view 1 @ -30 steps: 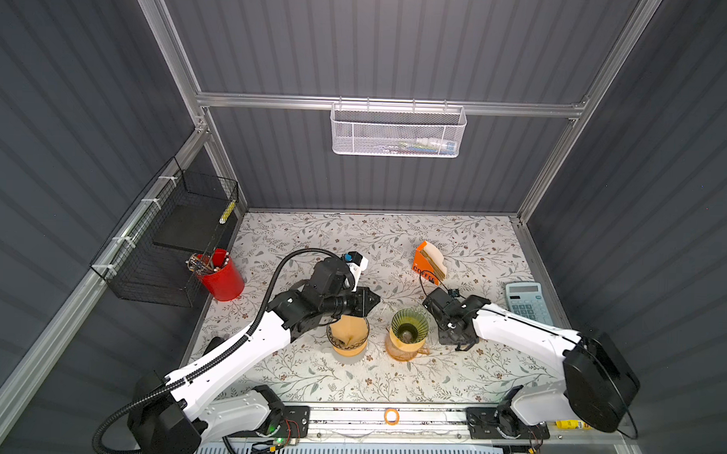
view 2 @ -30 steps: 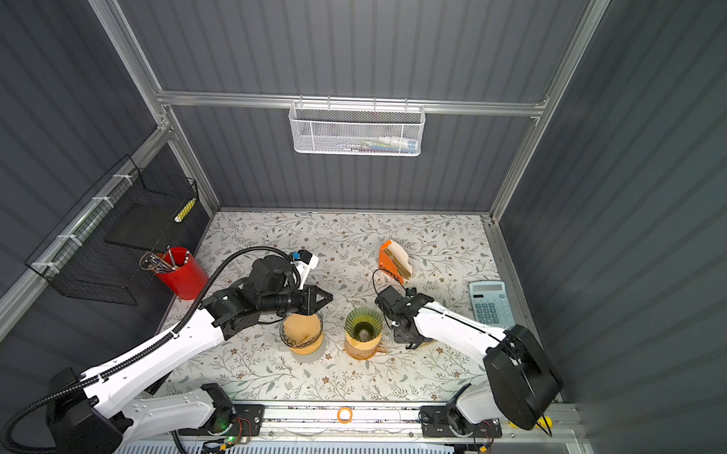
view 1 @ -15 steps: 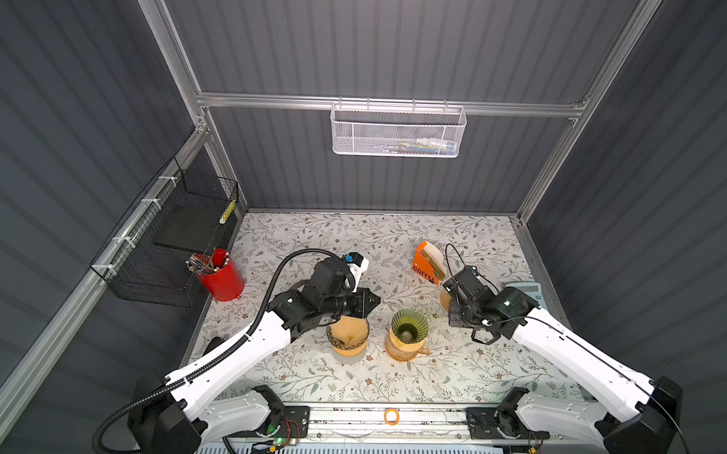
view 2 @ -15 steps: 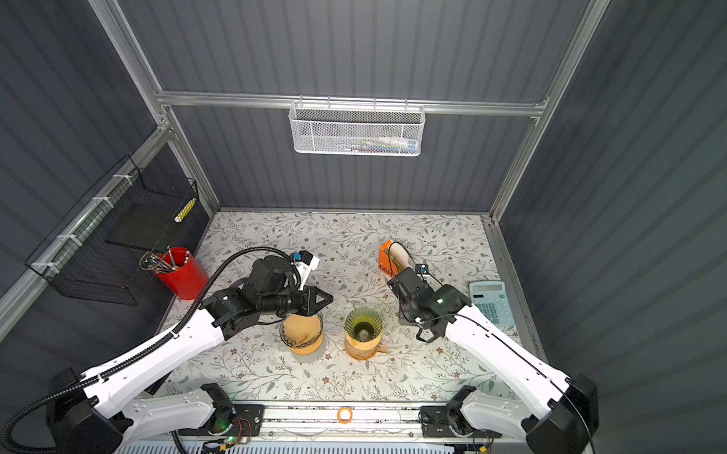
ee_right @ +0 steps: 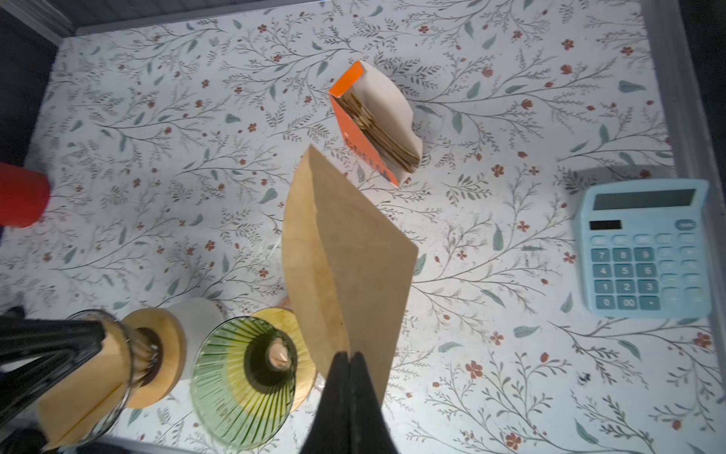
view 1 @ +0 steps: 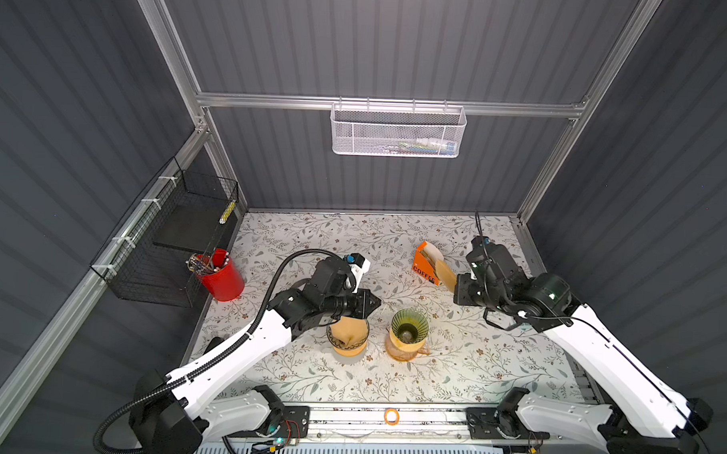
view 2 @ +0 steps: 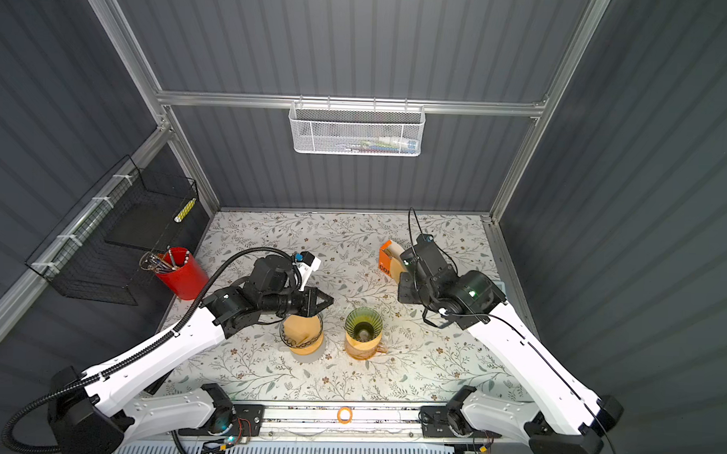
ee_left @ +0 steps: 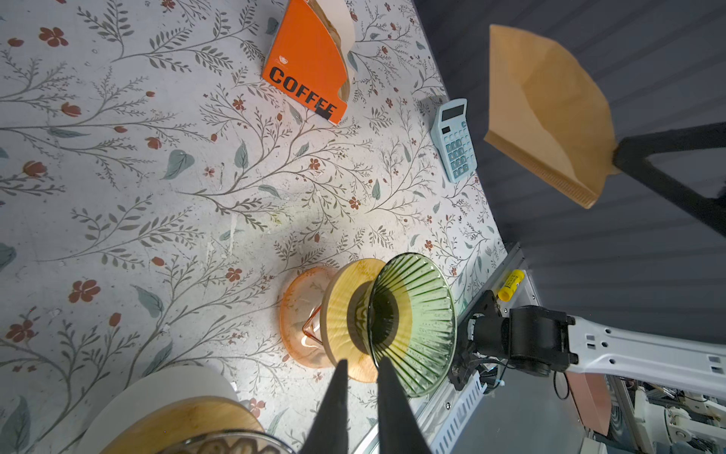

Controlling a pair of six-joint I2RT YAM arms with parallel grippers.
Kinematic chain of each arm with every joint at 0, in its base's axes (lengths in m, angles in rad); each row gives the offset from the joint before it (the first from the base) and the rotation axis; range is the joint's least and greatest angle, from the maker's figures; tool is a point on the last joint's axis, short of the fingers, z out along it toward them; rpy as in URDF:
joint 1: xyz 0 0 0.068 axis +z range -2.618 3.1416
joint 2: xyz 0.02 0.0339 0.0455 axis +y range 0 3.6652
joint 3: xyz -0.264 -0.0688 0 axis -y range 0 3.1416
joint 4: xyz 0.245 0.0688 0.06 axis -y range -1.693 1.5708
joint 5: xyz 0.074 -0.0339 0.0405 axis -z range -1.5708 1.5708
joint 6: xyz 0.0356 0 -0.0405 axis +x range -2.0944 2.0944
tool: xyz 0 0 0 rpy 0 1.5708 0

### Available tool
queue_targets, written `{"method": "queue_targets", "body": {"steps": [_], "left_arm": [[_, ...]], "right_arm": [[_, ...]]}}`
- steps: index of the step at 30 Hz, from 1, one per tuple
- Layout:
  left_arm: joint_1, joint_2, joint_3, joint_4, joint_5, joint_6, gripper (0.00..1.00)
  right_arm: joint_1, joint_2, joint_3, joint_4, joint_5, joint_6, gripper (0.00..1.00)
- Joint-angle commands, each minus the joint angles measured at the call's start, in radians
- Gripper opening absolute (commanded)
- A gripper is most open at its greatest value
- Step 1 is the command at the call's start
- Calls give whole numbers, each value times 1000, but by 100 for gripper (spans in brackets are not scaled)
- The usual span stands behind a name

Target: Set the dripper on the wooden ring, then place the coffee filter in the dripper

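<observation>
Right gripper [ee_right: 349, 355] lifted back, coffee filter [ee_right: 345, 255] pinched — well apart from dripper [ee_right: 220, 385] rim.

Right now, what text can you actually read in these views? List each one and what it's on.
"COFFEE": black capitals on the side of the orange filter box.
"7 8 9", "4 5 6", "1 2 3", "0 00": keys on the blue calculator; its other keys are too blurred to read, and nothing legible shows on its display.
Yellow cylinder by the front rail: print too small to read.
</observation>
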Motion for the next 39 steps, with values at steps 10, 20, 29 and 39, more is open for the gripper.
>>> {"method": "queue_targets", "body": {"steps": [10,20,29,39], "left_arm": [[4,-19,35,-35,-22,5,16],[4,-41,32,-38,-32,-6,16],[4,-60,41,-62,-45,1,16],[-7,-55,73,-82,-8,38,17]], "right_arm": [[152,7,40,25,-137,31,0],[260,3,-29,105,-165,99,0],[303,-13,-133,184,-205,169,0],[312,-51,-254,250,-226,221,0]]}}
